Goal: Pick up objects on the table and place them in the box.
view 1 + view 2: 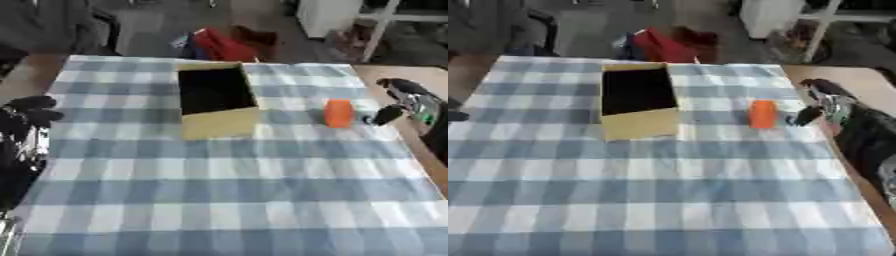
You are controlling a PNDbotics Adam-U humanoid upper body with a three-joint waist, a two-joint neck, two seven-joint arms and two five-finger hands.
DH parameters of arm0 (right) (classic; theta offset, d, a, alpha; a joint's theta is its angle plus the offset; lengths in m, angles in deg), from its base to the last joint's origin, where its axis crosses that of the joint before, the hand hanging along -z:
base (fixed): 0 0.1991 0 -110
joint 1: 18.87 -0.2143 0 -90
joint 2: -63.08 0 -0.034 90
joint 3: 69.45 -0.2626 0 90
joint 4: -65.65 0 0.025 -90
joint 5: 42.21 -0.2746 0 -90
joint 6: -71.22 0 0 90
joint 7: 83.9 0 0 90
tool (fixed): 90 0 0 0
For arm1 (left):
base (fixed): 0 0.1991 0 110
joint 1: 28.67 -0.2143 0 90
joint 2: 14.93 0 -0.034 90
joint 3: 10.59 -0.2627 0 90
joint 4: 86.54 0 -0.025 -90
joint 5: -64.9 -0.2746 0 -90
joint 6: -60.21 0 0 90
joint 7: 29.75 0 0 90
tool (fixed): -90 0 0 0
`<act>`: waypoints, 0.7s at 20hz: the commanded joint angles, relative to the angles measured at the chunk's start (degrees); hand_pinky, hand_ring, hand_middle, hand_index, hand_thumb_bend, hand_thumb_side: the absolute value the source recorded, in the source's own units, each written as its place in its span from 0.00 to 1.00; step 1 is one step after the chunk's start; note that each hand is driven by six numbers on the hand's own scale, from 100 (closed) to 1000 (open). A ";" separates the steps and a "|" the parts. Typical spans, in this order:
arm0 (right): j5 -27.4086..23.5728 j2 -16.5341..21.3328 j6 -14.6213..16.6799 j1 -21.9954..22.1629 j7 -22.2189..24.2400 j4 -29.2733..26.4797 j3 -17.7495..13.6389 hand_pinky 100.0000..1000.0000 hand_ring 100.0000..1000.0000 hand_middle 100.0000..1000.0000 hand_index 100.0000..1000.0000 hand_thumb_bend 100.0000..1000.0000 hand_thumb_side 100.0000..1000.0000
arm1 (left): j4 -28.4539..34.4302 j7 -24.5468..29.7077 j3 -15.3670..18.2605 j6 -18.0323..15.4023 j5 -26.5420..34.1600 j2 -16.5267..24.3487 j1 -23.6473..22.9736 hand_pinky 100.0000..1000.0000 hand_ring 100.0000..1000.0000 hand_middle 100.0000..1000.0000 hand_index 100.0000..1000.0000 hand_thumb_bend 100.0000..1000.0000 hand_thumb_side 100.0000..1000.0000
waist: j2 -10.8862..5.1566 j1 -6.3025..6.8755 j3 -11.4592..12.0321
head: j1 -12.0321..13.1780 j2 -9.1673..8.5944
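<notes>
The orange object (339, 113) stands upright on the checked table (219, 190), at about 3 o'clock from the open cardboard box (219, 100) and a little apart from it; the right hand (398, 107) comes in from the table's right edge, one dark fingertip near the object at its 3 o'clock side, though whether it touches I cannot tell; whether its fingers are spread or curled cannot be made out either. The left hand (26, 115) sits at 9 o'clock by the table's left edge, well apart from everything, its fingers open and holding nothing.

The main risk, as I judge it: the object is small and cube-like, so a sideways nudge from that fingertip could push it toward the box before any hold is made; a grasp taken too high might also let it swing. On the carry, the box's right wall stands between object and opening; a low path could knock against it.
</notes>
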 commanded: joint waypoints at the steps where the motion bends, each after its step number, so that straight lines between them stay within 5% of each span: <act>1: 0.36 0.93 1.01 -1.73 0.24 -0.35 -0.03 0.80 0.88 0.92 1.00 0.38 0.03 | 0.63 -0.15 0.43 -0.15 -0.04 0.74 0.71 0.82 0.61 0.62 0.71 0.00 0.54 | -0.55 0.21 -0.02 | -0.26 0.28; 14: 2.02 0.07 3.20 -2.26 2.36 -0.35 -0.06 0.80 0.89 0.92 0.99 0.36 0.02 | 0.69 -0.09 0.36 -0.10 -0.07 0.63 0.85 0.81 0.61 0.62 0.71 0.00 0.54 | -0.26 0.33 0.21 | -0.45 0.28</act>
